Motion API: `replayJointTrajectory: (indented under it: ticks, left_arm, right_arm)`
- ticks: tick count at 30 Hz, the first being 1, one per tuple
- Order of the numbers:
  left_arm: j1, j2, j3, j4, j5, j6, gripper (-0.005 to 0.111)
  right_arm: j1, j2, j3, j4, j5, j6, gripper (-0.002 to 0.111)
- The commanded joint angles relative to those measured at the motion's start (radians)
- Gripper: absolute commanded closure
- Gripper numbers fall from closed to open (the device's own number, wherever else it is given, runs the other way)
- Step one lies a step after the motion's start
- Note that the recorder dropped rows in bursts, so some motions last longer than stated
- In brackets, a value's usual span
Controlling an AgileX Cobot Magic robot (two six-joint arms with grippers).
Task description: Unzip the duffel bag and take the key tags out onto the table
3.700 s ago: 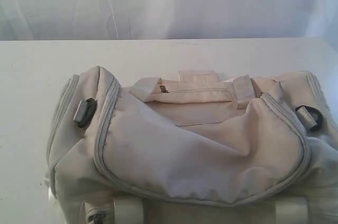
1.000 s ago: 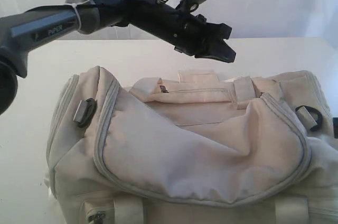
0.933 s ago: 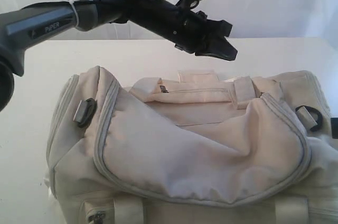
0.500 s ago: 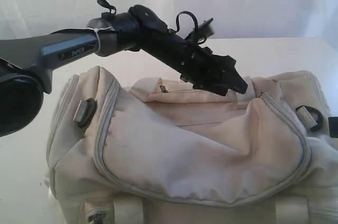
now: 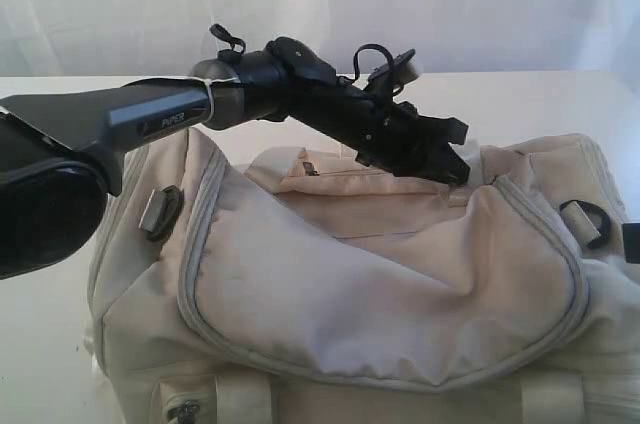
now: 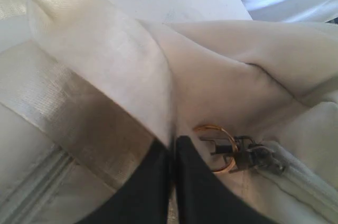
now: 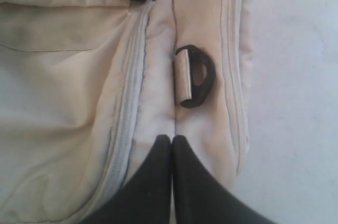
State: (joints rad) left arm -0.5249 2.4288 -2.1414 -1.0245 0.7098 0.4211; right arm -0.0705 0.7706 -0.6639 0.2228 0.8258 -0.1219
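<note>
Left hand [image 5: 457, 171] lowered to duffel bag [image 5: 380, 284].

Left arm [image 5: 120, 116] is showing a grey link with white PIPER lettering [image 5: 166, 124], going black toward the wrist. Black cables [image 5: 366, 50] are looping over it, with a white-capped module [image 5: 406, 66] on top. Left claw [image 6: 172, 143] and right claw [image 7: 171, 140] are showing matte black tapered fingers.

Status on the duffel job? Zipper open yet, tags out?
Done: nothing; the duffel bag looks zipped shut where visible. In hand: the left gripper, fingers together, sits beside the zipper pull and its gold ring, not gripping it. The right gripper, fingers together, hovers by the black strap ring at the bag's end. Left: grab the pull, unzip, move the key tags, none visible, onto the table.
</note>
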Motion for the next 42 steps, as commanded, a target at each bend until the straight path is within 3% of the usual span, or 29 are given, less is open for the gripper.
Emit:
replayJointTrajectory:
  ticks: [1, 12, 19, 24, 27, 35, 42]
  left_arm:
    - [0.01, -0.016, -0.003, -0.034, 0.026, 0.001, 0.107]
    - [0.053, -0.082, -0.122, -0.045, 0.142, 0.005, 0.107]
    - [0.055, -0.088, -0.24, -0.043, 0.23, 0.005, 0.107]
    - [0.075, -0.112, -0.245, -0.043, 0.24, 0.005, 0.107]
    - [0.082, -0.117, -0.245, -0.046, 0.244, 0.005, 0.107]
    - [0.083, -0.117, -0.245, -0.046, 0.246, 0.005, 0.107]
    - [0.083, -0.117, -0.245, -0.046, 0.246, 0.005, 0.107]
  right_arm:
    - [0.0, 0.002, -0.003, -0.006, -0.004, -0.012, 0.108]
    - [0.0, 0.013, -0.05, -0.006, -0.026, -0.012, 0.108]
    - [0.0, 0.31, -0.301, 0.158, 0.021, -0.174, 0.108]
    - [0.0, 0.559, -0.56, 0.145, 0.138, -0.191, 0.108]
    - [0.0, 0.619, -0.595, 0.145, 0.142, -0.196, 0.107]
    - [0.0, 0.67, -0.596, 0.145, 0.054, -0.214, 0.053]
    - [0.0, 0.756, -0.596, 0.146, 0.017, -0.244, 0.051]
